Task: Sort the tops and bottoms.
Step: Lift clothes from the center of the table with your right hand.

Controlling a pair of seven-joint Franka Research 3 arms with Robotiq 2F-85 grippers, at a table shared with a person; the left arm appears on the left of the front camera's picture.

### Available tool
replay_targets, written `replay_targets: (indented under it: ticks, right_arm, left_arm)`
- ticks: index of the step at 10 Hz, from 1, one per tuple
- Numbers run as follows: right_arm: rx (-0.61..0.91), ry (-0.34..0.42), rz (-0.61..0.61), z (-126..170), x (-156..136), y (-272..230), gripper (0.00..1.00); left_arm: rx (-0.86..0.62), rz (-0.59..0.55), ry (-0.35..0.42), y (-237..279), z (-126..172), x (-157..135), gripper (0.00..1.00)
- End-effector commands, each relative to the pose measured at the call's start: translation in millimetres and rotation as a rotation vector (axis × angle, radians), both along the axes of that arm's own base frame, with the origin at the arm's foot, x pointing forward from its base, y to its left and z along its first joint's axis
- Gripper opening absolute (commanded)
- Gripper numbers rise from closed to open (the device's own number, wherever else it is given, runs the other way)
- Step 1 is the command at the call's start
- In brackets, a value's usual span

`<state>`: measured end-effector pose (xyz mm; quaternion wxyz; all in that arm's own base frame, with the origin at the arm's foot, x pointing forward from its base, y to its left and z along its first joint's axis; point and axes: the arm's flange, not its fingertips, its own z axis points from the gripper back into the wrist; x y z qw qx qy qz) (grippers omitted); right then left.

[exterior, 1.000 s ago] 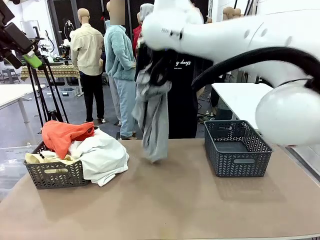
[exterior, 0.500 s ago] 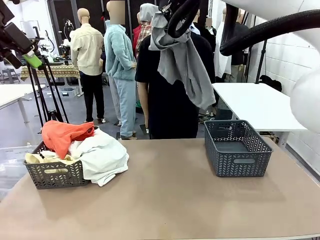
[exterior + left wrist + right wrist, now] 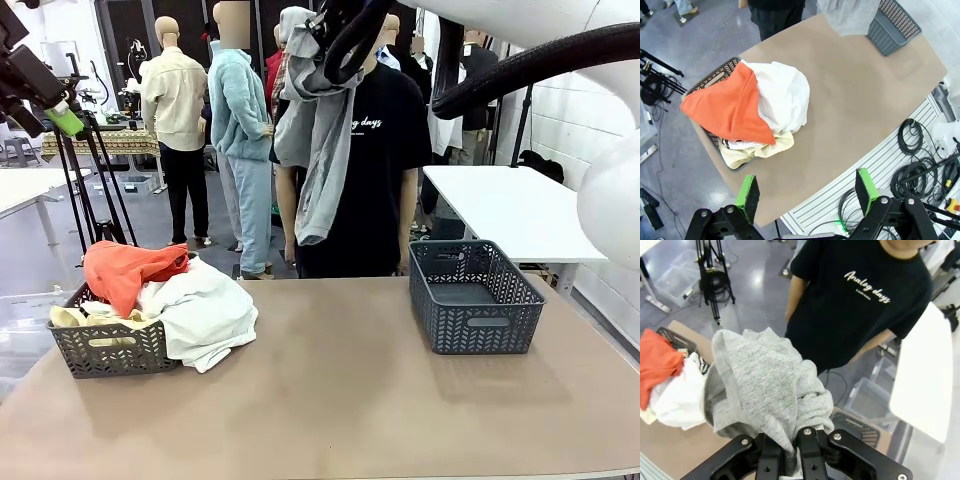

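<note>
High above the table hangs a grey garment point(image 3: 318, 140), bunched in my right gripper point(image 3: 790, 442), which is shut on it. It dangles in front of the person in a black T-shirt point(image 3: 385, 170). The left basket point(image 3: 105, 350) holds an orange-red garment point(image 3: 130, 270), a white one point(image 3: 205, 310) and a pale yellow one point(image 3: 65, 317). From well above it, my left gripper point(image 3: 807, 192) looks down, open and holding nothing. There the orange-red garment point(image 3: 730, 107) lies over the white one point(image 3: 782, 95) and the pale yellow one point(image 3: 762, 149).
An empty dark grey basket point(image 3: 475, 300) stands at the table's right. Brown tabletop point(image 3: 330, 390) lies bare between the two baskets. A camera tripod point(image 3: 95, 190) stands behind the left basket, and a white table point(image 3: 510, 210) beyond the right one.
The right arm has lifted the grey garment from just above the table to high up. It swung right, then back left. The left gripper and both baskets have not moved.
</note>
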<state>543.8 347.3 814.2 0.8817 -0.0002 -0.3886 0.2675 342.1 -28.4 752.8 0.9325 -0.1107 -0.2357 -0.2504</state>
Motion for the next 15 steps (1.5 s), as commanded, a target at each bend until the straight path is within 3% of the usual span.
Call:
replay_targets:
  ticks: [1, 2, 3, 15]
  right_arm:
    - [-0.047, 0.011, -0.046, 1.5, -15.5, 4.6, 0.0]
    - [-0.059, 0.048, -0.01, -3.0, -11.6, 13.1, 0.0]
    - [-0.016, 0.006, -0.002, 3.7, -7.1, 0.6, 0.0]
    - [-0.016, 0.006, -0.002, 3.7, -7.1, 0.6, 0.0]
  left_arm:
    - [-0.002, 0.009, -0.002, 0.3, 0.9, -0.6, 1.0]
    - [-0.002, 0.009, -0.002, 0.3, 0.9, -0.6, 1.0]
    - [-0.002, 0.009, -0.002, 0.3, 0.9, -0.6, 1.0]
    - [-0.002, 0.009, -0.002, 0.3, 0.9, -0.6, 1.0]
